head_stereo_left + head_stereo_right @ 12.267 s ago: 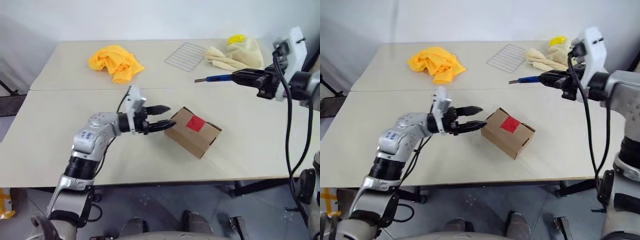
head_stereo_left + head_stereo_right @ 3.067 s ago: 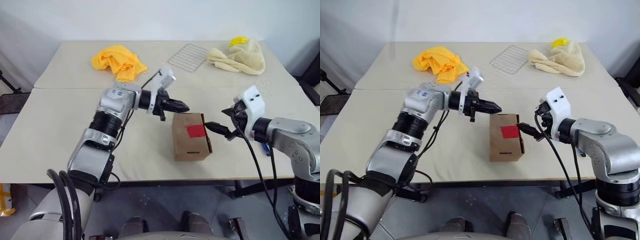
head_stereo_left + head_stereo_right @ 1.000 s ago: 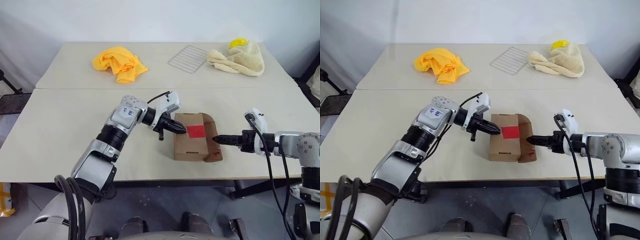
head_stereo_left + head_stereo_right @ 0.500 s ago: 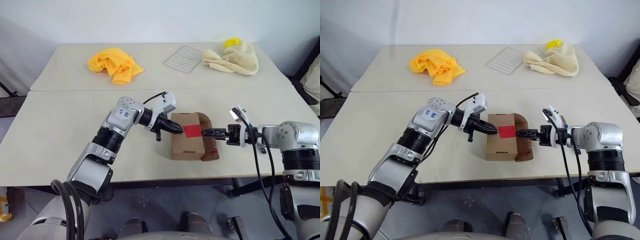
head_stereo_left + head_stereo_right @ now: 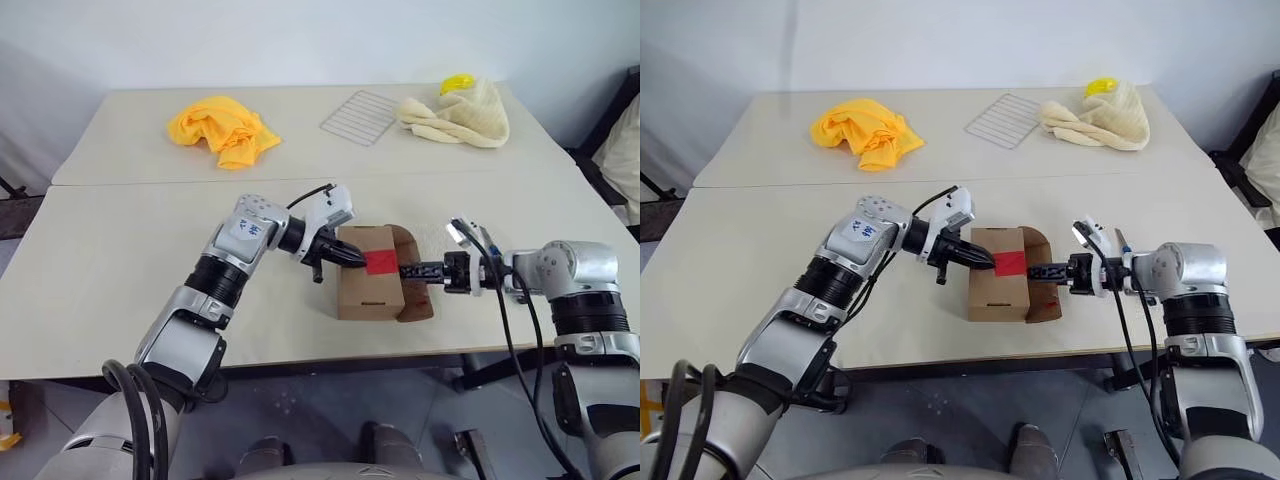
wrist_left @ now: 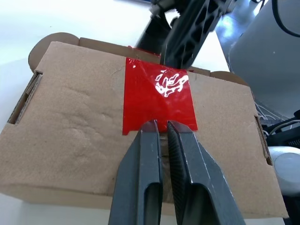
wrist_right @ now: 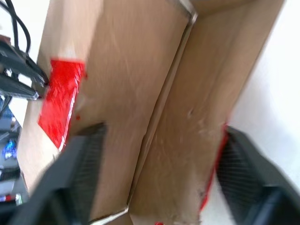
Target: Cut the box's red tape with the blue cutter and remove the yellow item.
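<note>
Box: small brown cardboard box [image 5: 368,285] on the pale table [image 5: 120,270], red tape square [image 5: 382,262] on top.
Left gripper [image 5: 352,257]: clenched, empty — tips pressing the box's left side.
Right gripper [image 5: 412,271]: fingers spread wide — at the opened flap, the nearer arm to the opening.

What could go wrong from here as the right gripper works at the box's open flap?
The left gripper only presses its shut tips on the box at the red tape, so the box could slide or tip. The right gripper, fingers apart at the flap, may catch and crush it. The box's inside can't be seen, so it may grab cardboard instead.
</note>
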`<control>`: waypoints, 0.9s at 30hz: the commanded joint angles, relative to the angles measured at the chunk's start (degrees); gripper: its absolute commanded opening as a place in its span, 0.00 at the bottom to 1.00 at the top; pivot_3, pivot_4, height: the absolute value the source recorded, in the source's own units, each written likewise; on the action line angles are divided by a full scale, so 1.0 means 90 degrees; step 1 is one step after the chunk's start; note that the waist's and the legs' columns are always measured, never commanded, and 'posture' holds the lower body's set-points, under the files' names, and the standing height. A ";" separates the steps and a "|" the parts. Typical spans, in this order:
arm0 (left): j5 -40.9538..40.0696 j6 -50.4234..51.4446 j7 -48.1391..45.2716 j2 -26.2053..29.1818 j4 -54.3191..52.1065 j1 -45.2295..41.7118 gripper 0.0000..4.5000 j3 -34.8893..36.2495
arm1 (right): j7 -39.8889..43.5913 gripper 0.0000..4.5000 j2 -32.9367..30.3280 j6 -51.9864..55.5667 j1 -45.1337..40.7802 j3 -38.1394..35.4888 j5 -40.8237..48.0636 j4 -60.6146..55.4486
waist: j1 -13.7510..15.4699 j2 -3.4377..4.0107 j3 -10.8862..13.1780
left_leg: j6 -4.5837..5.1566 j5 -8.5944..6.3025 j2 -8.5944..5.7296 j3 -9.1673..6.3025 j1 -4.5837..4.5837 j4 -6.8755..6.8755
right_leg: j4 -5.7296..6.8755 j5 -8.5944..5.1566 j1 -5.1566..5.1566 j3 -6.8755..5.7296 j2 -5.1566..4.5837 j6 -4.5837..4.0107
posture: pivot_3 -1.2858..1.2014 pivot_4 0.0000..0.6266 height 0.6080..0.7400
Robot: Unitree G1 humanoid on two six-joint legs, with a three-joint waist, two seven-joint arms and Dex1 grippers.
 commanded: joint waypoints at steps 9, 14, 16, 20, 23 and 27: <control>0.0317 -0.0065 0.0199 -0.0007 0.0239 0.0350 0.09 -0.0294 | -0.0532 0.02 0.0022 0.0616 0.0184 -0.0445 0.0249 -0.1119 | 0.0054 0.0003 0.0002 | 0.0000 0.0000 -0.0001 -0.0001 -0.0005 0.0002 | -0.0002 0.0000 -0.0003 0.0000 -0.0001 0.0000 | 0.52 0.24 1.00; 0.0394 -0.0137 0.0262 0.0101 0.0323 0.0423 0.09 -0.0299 | -0.0957 0.02 -0.0112 0.1182 0.0109 -0.1065 0.0430 -0.1839 | 0.0134 0.0006 0.0004 | 0.0000 0.0000 -0.0001 0.0000 -0.0009 0.0003 | 0.0000 0.0000 -0.0007 0.0000 -0.0001 0.0000 | 0.52 0.24 1.00; 0.0436 -0.0185 0.0266 0.0135 0.0322 0.0449 0.09 -0.0334 | -0.1115 0.02 -0.0125 0.1439 0.0097 -0.1246 0.0492 -0.2162 | 0.0183 0.0006 0.0003 | 0.0000 0.0000 -0.0001 -0.0001 -0.0010 0.0004 | 0.0001 0.0000 -0.0008 0.0000 -0.0002 0.0000 | 0.52 0.24 1.00; 0.0488 -0.0256 0.0299 0.0137 0.0320 0.0440 0.09 -0.0389 | -0.1521 0.02 -0.0240 0.1907 -0.0081 -0.1598 0.0932 -0.3020 | 0.0297 0.0007 0.0003 | 0.0000 0.0000 -0.0003 -0.0002 -0.0012 0.0011 | 0.0000 0.0001 -0.0006 0.0001 -0.0004 -0.0001 | 0.52 0.24 1.00; 0.0492 -0.0294 0.0334 0.0109 0.0325 0.0429 0.09 -0.0395 | -0.1833 0.02 -0.0327 0.1924 -0.0138 -0.1645 0.1411 -0.3347 | 0.0348 0.0007 0.0003 | 0.0000 -0.0001 -0.0003 -0.0006 -0.0013 0.0014 | 0.0000 0.0003 -0.0005 -0.0001 -0.0004 -0.0004 | 0.52 0.24 1.00; 0.0475 -0.0336 0.0419 0.0019 0.0381 0.0412 0.09 -0.0362 | -0.2476 0.02 -0.0371 0.1924 -0.0181 -0.1591 0.2247 -0.3642 | 0.0351 0.0009 0.0002 | 0.0002 -0.0001 -0.0004 -0.0007 -0.0012 0.0015 | -0.0002 0.0006 -0.0002 -0.0002 -0.0005 -0.0007 | 0.52 0.24 1.00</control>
